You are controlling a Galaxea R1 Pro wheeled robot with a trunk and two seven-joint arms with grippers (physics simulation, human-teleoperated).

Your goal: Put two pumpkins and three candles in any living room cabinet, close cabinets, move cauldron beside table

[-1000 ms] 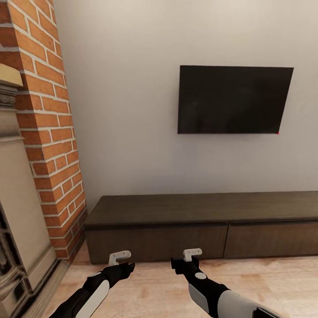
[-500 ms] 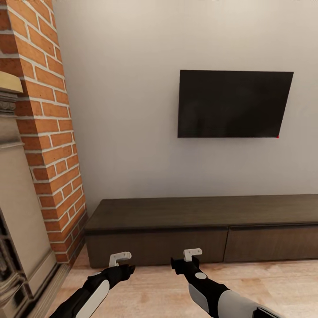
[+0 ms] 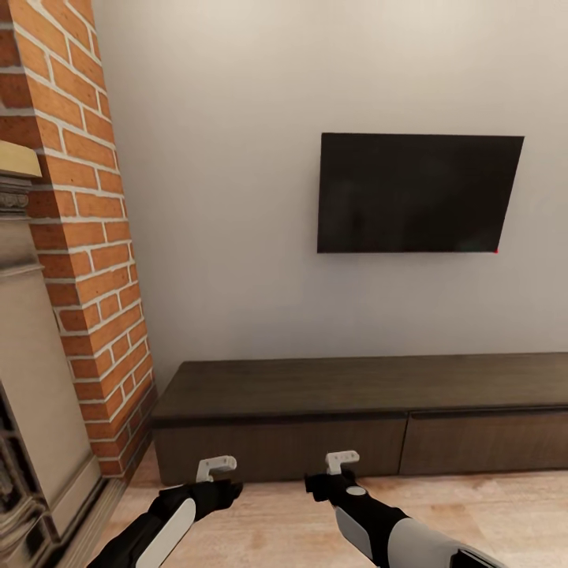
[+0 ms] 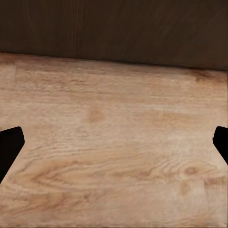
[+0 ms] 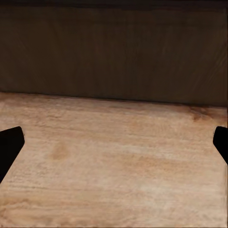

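Grippers first: left gripper (image 3: 214,468) and right gripper (image 3: 341,461) hang low over the pale wood floor (image 3: 473,513), side by side. Each wrist view shows two dark fingertips (image 4: 9,147) set wide apart with bare planks between them, so both are released and hold nothing. Just beyond stands the cabinet (image 3: 355,418), long, low, dark brown, its drawer fronts flush and closed. Brick column (image 3: 87,237) rises at its left end. Black television (image 3: 418,193) hangs on the grey wall (image 3: 221,197) above.
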